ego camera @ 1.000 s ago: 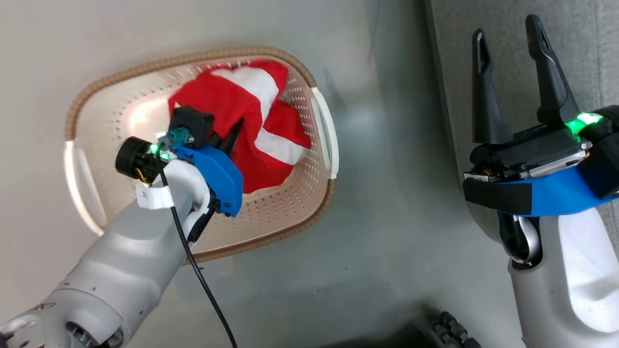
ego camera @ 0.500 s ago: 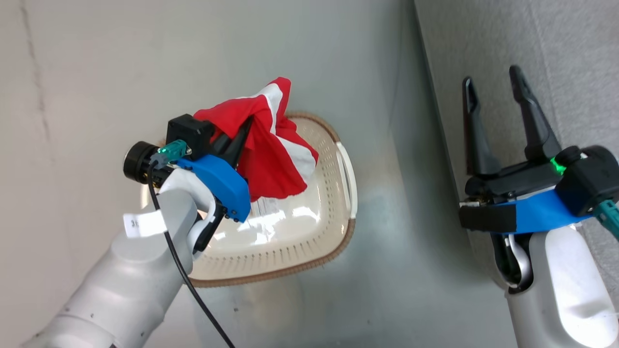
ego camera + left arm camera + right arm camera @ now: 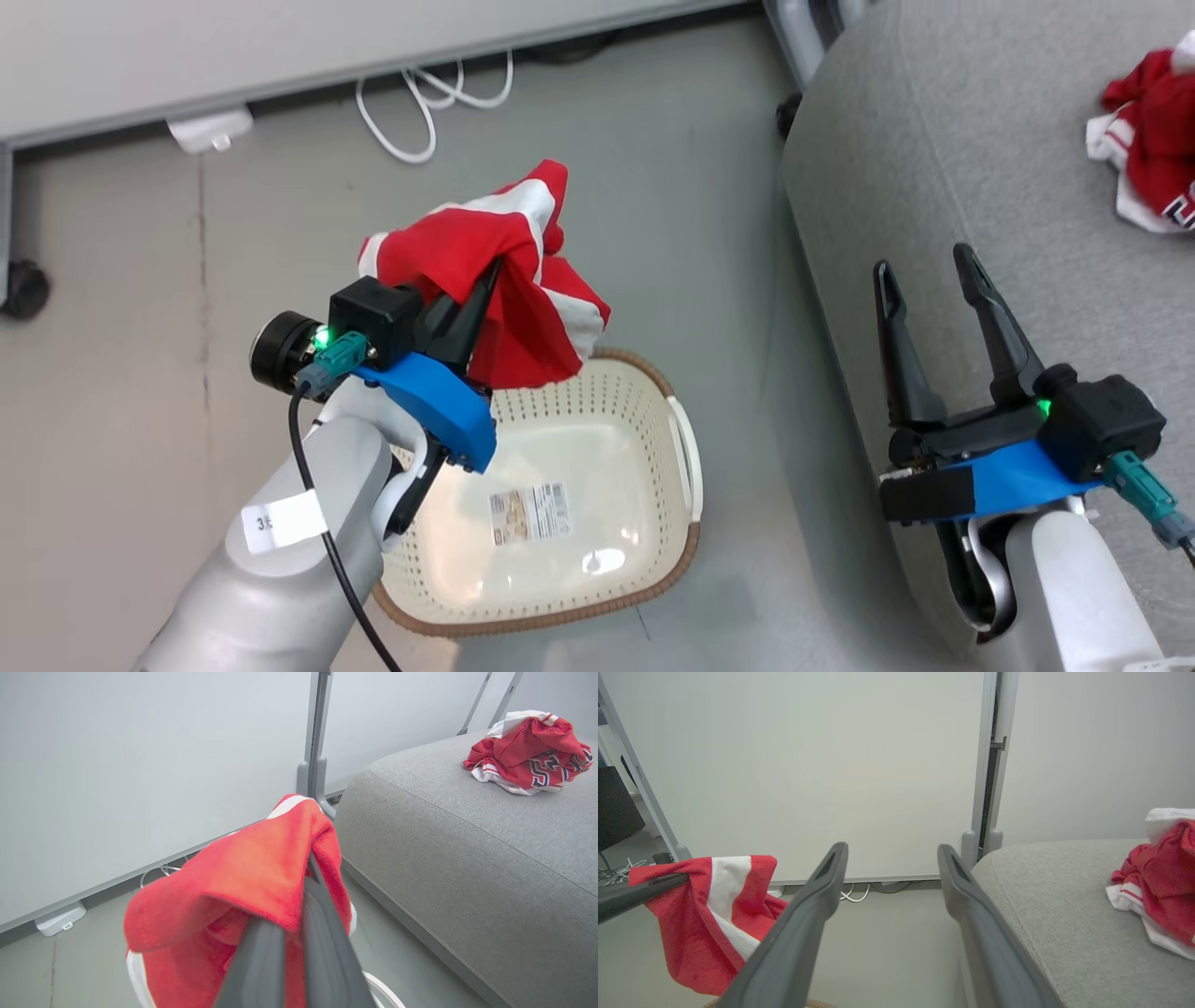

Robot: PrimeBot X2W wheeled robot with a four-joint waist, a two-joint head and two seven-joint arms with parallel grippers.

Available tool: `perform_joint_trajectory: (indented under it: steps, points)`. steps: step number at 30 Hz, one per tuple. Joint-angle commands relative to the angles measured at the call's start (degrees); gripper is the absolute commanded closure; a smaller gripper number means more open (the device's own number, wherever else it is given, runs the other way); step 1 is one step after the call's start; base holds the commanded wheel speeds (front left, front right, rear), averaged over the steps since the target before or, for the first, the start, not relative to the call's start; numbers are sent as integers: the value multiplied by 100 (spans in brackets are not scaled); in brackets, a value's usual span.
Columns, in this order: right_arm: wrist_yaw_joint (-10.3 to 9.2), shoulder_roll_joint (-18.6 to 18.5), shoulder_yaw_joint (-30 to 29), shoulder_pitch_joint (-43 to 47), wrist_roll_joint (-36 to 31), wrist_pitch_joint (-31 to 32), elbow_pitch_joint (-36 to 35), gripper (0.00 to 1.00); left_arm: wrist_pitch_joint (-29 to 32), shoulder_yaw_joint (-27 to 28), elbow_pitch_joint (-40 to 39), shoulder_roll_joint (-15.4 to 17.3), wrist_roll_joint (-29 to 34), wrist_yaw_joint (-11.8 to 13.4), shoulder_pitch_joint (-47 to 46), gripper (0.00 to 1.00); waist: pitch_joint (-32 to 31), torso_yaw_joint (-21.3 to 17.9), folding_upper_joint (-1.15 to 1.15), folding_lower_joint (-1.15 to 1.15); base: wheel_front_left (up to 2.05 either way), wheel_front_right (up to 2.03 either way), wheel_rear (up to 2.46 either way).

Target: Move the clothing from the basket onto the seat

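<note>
Now: the left end effector (image 3: 487, 280) is clamped on a soft red fabric garment with white stripes (image 3: 448, 247), its long dark fingers (image 3: 327, 942) pinching a fold near the top. The garment hangs bunched in the air above the far-left rim of the small cream-white perforated plastic basket with a brown woven-look rim (image 3: 686, 560) and is clear of it. The basket stands on the grey floor (image 3: 653, 187), with a printed label (image 3: 529, 513) flat on its bottom.

Just right of the basket is the large light-grey fabric-upholstered seat cushion (image 3: 934, 168). The right end effector (image 3: 922, 263) hovers over the seat edge nearest the basket, fingers spread, gripping nothing. A second crumpled red garment with white trim and dark printed graphics (image 3: 1153, 140) lies on the seat top, well apart from the basket on its far right. Beyond the basket, a looped white cable (image 3: 420, 103) lies on the floor.
</note>
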Motion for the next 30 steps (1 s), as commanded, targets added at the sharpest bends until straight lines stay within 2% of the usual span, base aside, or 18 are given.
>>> perform_joint_trajectory:
  steps: [1, 10, 23, 30]
  points:
    - [1, -11, -20, 143, 55, -21, 40, 0, -28, 82, -74, 12, 107, -9, 95, 100, -430, 25, 0, 2, 0, 0, 0]
    - [1, -5, -84, 641, 124, -20, 156, 0, -28, 230, -433, -13, 390, -9, 287, 100, -1209, 37, 0, 2, 0, 0, 0]
    - [1, 3, -237, 1210, 140, -20, 203, 0, -29, 230, -910, -26, 495, -9, 397, 100, -1857, 158, 0, 2, 0, 0, 0]
    - [1, 6, -232, 1330, 224, -20, 178, 0, -29, 248, -1128, 3, 522, 7, 442, 100, -1981, 197, 0, 2, 0, 0, 0]
